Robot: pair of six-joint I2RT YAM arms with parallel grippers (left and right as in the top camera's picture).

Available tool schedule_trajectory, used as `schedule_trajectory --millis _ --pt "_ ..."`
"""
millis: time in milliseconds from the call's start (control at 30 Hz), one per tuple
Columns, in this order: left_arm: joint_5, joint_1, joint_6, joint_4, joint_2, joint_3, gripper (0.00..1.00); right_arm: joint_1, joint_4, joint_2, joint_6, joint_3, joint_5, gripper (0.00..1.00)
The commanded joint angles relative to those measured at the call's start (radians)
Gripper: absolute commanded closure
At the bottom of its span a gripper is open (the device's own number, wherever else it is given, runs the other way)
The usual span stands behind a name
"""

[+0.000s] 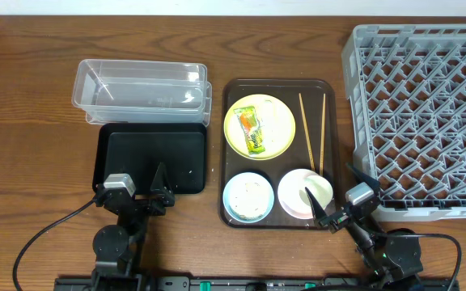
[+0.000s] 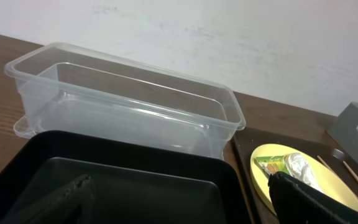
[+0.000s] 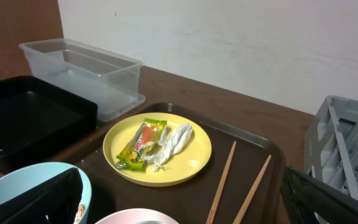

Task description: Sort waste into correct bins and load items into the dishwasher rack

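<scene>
A yellow plate (image 1: 260, 125) on the brown serving tray holds the snack wrapper (image 1: 253, 132) and a crumpled white scrap (image 3: 173, 142). Two chopsticks (image 1: 306, 129) lie to its right. A light blue bowl (image 1: 247, 196) with pale food scraps and a pinkish-white bowl (image 1: 296, 194) holding a small white cup (image 1: 319, 189) sit at the tray's front. My left gripper (image 1: 140, 179) is open and empty over the black tray's (image 1: 148, 145) near edge. My right gripper (image 1: 332, 186) is open and empty above the pinkish bowl. The clear tub (image 1: 140, 87) is behind the black tray. The grey rack (image 1: 427, 113) stands at the right.
The dark brown serving tray (image 1: 231, 162) lies between the black tray and the rack. In the left wrist view the clear tub (image 2: 129, 106) stands just beyond the black tray (image 2: 123, 180). The rack's corner (image 3: 340, 143) is close to my right gripper's outer finger.
</scene>
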Motion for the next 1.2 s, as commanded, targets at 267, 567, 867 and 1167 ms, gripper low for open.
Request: schedule_trajectory --millis 267,567,867,1167 --pt "-0.001 0.005 0.009 -0.015 -0.006 -0.028 0.09 -0.010 -0.002 -0.002 -0.006 -0.002 0.002 0.01" --pt "-0.001 0.005 0.009 -0.015 -0.006 -0.028 0.09 -0.010 -0.002 -0.002 -0.006 -0.002 0.002 0.01" --pt "-0.001 0.005 0.009 -0.013 -0.006 -0.028 0.09 -0.010 -0.002 -0.002 -0.006 -0.002 0.002 0.01" --pt "0.155 0.005 0.008 -0.001 -0.005 -0.027 0.09 -0.010 0.006 -0.002 0.032 -0.002 -0.019 0.01"
